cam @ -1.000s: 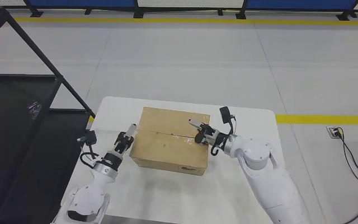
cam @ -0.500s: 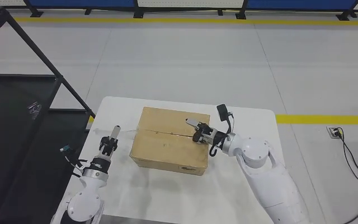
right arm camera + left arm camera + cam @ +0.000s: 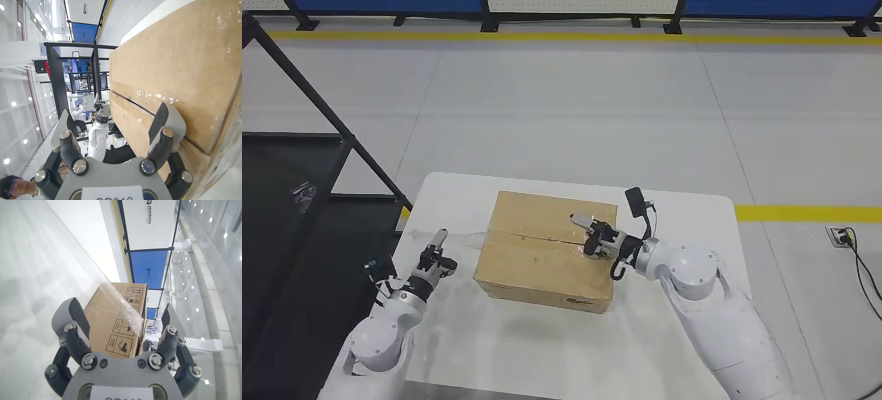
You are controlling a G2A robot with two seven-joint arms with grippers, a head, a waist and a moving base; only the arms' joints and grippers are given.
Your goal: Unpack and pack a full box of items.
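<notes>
Closed cardboard box (image 3: 542, 262) on the tabletop (image 3: 682, 215), clear tape (image 3: 111, 292) trailing off its left end. Left gripper (image 3: 121, 311) beside that end, fingers (image 3: 77, 313) wide; right gripper (image 3: 115, 113) over the box's top seam (image 3: 132, 102), fingers wide, empty. Probably stiff, heavy; flap edges likeliest hold.

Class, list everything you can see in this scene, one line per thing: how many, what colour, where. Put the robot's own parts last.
Table: one, white, in front of the robot.
Cardboard box: one, brown, flaps shut, in the middle of the table.
Tape strip: one, clear, running off one end of the box.
Frame: one, black, beside the table on the left arm's side.
Floor lines: two, yellow, one beside the table, one along the far barrier.
Barrier panels: several, blue, far edge of the floor.
Left gripper: one, grey and black, open, facing the taped end of the box.
Right gripper: one, grey and black, open, at the box top by the centre seam.
</notes>
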